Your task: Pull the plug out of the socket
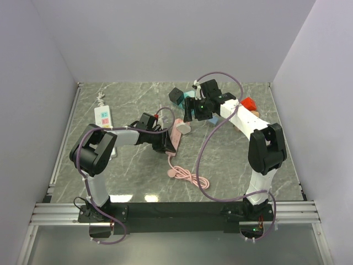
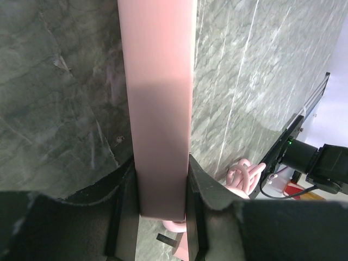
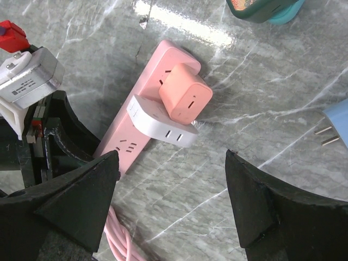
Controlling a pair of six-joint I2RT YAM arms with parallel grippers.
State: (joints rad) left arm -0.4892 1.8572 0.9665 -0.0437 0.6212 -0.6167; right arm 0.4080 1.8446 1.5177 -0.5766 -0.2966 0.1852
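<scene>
A pink socket strip (image 3: 142, 117) lies on the marble table, also visible from above (image 1: 175, 135). Plugged into its far end are a salmon cube plug (image 3: 185, 93) and, beside it, a white adapter (image 3: 161, 122). My left gripper (image 2: 161, 179) is shut on the strip's near end (image 2: 157, 81), a finger against each long side. My right gripper (image 3: 171, 157) hangs open above the table just short of the plug, touching nothing. From above, the right gripper (image 1: 190, 113) sits over the strip's far end and the left gripper (image 1: 165, 144) over its cable end.
The strip's pink cable (image 1: 190, 175) coils toward the near edge. A white power strip (image 1: 103, 116) lies at the left. A black cube (image 1: 176, 95), a red block (image 1: 248, 103), a blue plug (image 3: 337, 122) and a teal object (image 3: 263, 8) crowd the far right.
</scene>
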